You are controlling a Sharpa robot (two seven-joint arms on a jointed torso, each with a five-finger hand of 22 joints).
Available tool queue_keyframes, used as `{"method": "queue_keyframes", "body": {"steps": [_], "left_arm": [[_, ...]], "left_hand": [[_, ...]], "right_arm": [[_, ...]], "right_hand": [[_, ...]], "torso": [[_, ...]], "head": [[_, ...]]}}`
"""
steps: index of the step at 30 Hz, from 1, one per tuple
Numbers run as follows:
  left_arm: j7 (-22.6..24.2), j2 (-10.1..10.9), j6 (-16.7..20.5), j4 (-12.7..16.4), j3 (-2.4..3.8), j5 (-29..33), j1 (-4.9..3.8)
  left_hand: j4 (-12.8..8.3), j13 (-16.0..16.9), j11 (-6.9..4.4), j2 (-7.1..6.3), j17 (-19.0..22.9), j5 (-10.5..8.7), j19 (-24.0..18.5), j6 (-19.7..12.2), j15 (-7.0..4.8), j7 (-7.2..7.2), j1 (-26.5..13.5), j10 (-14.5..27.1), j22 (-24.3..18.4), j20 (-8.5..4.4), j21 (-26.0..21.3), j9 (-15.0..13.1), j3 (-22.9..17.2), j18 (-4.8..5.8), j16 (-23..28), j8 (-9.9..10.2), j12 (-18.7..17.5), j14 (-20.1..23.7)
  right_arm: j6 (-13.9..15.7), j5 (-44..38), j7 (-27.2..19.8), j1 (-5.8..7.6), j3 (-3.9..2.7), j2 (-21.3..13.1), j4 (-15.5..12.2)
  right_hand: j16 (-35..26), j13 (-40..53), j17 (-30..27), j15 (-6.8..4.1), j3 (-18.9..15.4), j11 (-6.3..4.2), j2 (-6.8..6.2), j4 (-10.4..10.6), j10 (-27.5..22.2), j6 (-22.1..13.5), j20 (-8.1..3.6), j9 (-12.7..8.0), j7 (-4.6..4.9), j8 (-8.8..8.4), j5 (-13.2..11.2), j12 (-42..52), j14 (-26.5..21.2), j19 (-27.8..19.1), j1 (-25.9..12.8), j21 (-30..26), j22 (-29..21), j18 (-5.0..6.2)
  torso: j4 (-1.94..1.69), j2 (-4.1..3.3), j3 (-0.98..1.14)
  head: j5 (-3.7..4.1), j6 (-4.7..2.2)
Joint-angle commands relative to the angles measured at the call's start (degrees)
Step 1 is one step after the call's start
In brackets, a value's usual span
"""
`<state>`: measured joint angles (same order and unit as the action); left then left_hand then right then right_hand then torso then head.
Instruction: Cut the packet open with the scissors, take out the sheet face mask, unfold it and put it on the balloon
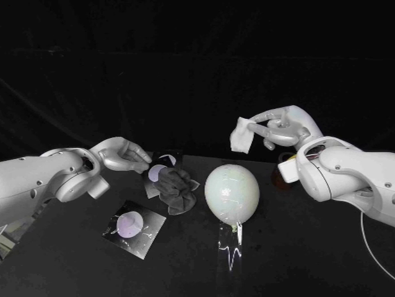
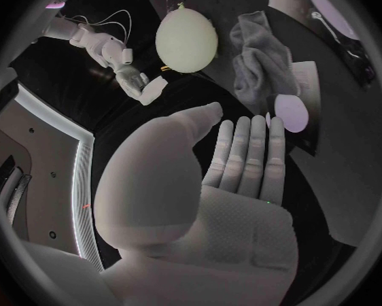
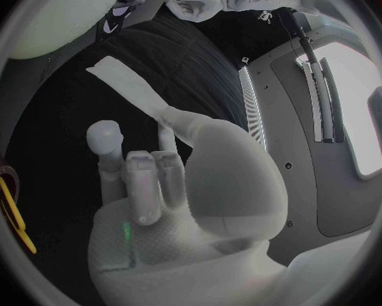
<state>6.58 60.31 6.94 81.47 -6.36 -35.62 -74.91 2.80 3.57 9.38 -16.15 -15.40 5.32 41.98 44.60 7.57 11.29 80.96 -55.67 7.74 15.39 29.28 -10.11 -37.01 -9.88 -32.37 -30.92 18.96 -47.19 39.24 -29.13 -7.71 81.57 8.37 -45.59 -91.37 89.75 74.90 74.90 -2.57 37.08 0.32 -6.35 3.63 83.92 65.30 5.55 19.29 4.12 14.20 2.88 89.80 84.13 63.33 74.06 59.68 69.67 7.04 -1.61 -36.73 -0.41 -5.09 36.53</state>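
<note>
Right hand: the right hand (image 1: 282, 130) was raised above the table (image 1: 322, 253), behind and to the right of the balloon (image 1: 231, 192). It pinched the sheet mask (image 1: 241, 136) between thumb and a finger, with the other fingers curled in.
Sheet mask: white and folded, it hung from that pinch, off the table, above the balloon's far right side and apart from it.
Left hand: the left hand (image 1: 122, 156) was part open with its fingers slightly bent. It held nothing and was just beside a crumpled grey cloth (image 1: 173, 185).
Balloon: pale, it lay on the table between the two hands, just right of the cloth.
Packet: the silver packet (image 1: 135, 226) lay flat on the table, nearer the robot than the left hand.
</note>
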Motion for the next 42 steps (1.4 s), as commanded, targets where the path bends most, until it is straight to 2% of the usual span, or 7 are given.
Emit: {"method": "queue_keyframes", "body": {"steps": [1, 8, 13, 15, 30, 33, 42], "left_arm": [[8.20, -1.66, 5.27, 0.67, 0.07, 9.91, -0.04], [15.11, -5.83, 6.09, 1.40, 0.09, 20.04, 0.12], [16.90, -9.38, 4.00, 0.77, 0.12, 28.29, 0.22], [17.08, -10.48, 3.35, 0.54, 0.13, 30.48, 0.25], [15.40, -17.31, -0.62, -1.74, 0.20, 37.74, 0.64], [14.50, -18.18, -1.78, -1.91, 0.21, 39.30, 0.71], [13.19, -19.93, -4.76, -1.96, 0.25, 41.74, 0.87]], "left_hand": [[0.17, -0.03, -0.30, 0.24, 0.39, -0.18, 0.47, 1.14, -0.50, 0.98, 0.00, -1.88, 0.16, -0.09, 0.39, 0.44, -0.96, -0.58, 0.62, 0.70, -0.82, -1.67], [0.43, -0.04, -0.55, 1.69, 1.52, -0.23, -2.94, 3.22, -0.59, 0.84, 0.76, -4.41, -0.66, 0.66, -1.31, 1.10, -3.13, 0.05, 3.28, 2.02, -3.73, -3.14], [4.70, -0.01, -0.22, 3.29, 2.49, -0.65, -3.34, 3.49, 0.04, 0.95, -3.57, -4.99, -1.19, 1.05, -2.07, 1.66, -1.42, -0.22, 6.39, 3.52, -6.81, -2.58], [7.65, 0.05, 0.16, 3.59, 3.31, -1.71, -4.47, 2.91, 0.62, 1.03, -5.70, -4.84, -2.17, 1.20, -3.79, 2.04, 1.59, 0.27, 9.21, 4.69, -8.70, -0.66], [13.75, 0.05, 1.33, 5.48, 5.11, -2.47, -6.10, 1.27, 2.28, 1.77, -6.48, -2.90, -4.06, 1.30, -8.03, 3.11, 8.36, 1.68, 15.58, 8.29, -13.40, 2.39], [14.22, 0.05, 2.18, 8.62, 5.74, -2.48, -7.02, 0.05, 2.99, 2.72, -16.27, -1.31, -4.05, 1.31, -9.68, 3.54, 13.13, 2.48, 17.43, 9.83, -14.91, 3.45], [14.15, 0.08, 2.77, 11.67, 6.43, -2.42, -8.28, -0.98, 3.56, 3.25, -20.30, 0.51, -4.03, 1.29, -11.87, 3.76, 16.88, 3.31, 19.45, 11.26, -15.28, 4.13]], "right_arm": [[-2.19, -1.11, 0.63, -0.01, -0.03, -0.03, -0.27], [-4.35, -1.47, 1.72, -0.01, -0.03, -0.19, -1.04], [-7.11, -2.01, 2.04, -0.03, -0.03, -0.29, -1.93], [-8.28, -2.14, 1.96, -0.04, -0.03, -0.33, -2.17], [-14.36, -2.25, 0.54, -0.14, -0.03, -0.36, -3.26], [-14.74, -2.23, 0.51, -0.14, -0.03, -0.39, -3.59], [-15.15, -1.80, 0.22, -0.20, -0.03, 0.01, -3.61]], "right_hand": [[0.25, 15.10, 15.10, -0.42, 0.01, -0.43, 0.61, -0.28, 6.08, 0.31, -0.34, 2.05, 0.02, 0.38, 0.14, 0.20, 5.87, -0.07, -0.15, -0.20, 0.02, 0.82], [0.25, 15.10, 15.10, -0.42, 0.02, -0.43, 0.63, -0.32, 6.08, 0.30, -0.35, 2.06, 0.02, 0.39, 0.14, 0.20, 5.87, -0.15, -0.13, -0.29, -0.03, 0.85], [0.25, 15.10, 15.10, -0.42, 0.07, -0.42, 0.72, -0.42, 6.08, 0.27, -0.36, 2.08, 0.03, 0.42, 0.15, 0.20, 5.87, -0.17, -0.07, -0.32, -0.03, 0.85], [0.25, 15.10, 15.10, -0.42, 0.09, -0.42, 0.77, -0.46, 6.08, 0.24, -0.37, 2.09, 0.04, 0.42, 0.15, 0.20, 5.87, -0.23, -0.05, -0.39, -0.07, 0.87], [0.25, 15.10, 15.10, -0.39, 0.16, -0.36, 1.03, -0.60, 6.08, 0.09, -0.40, 2.14, 0.13, 0.45, 0.06, 0.20, 5.87, -0.35, -0.05, -0.52, -0.10, 0.87], [0.25, 15.10, 15.10, -0.39, 0.16, -0.35, 1.04, -0.61, 6.08, 0.08, -0.40, 2.15, 0.13, 0.45, 0.05, 0.20, 5.87, -0.28, -0.06, -0.44, -0.04, 0.85], [0.25, 15.10, 15.10, -0.33, -0.07, -0.29, 1.19, -0.59, 6.08, 0.00, -0.42, 2.23, 0.20, 0.54, 0.11, 0.20, 5.87, -0.20, -0.31, -0.35, 0.08, 0.81]], "torso": [[-0.02, 0.00, -0.02], [0.07, -0.04, -0.05], [-0.04, 0.00, 0.06], [-0.02, 0.04, 0.02], [-0.05, -0.01, 0.01], [-0.02, -0.04, -0.01], [-0.16, 0.03, -0.01]], "head": [[1.60, -1.07], [3.26, -2.41], [3.98, -2.65], [3.97, -2.67], [3.48, -2.48], [3.44, -2.23], [3.44, -2.55]]}}
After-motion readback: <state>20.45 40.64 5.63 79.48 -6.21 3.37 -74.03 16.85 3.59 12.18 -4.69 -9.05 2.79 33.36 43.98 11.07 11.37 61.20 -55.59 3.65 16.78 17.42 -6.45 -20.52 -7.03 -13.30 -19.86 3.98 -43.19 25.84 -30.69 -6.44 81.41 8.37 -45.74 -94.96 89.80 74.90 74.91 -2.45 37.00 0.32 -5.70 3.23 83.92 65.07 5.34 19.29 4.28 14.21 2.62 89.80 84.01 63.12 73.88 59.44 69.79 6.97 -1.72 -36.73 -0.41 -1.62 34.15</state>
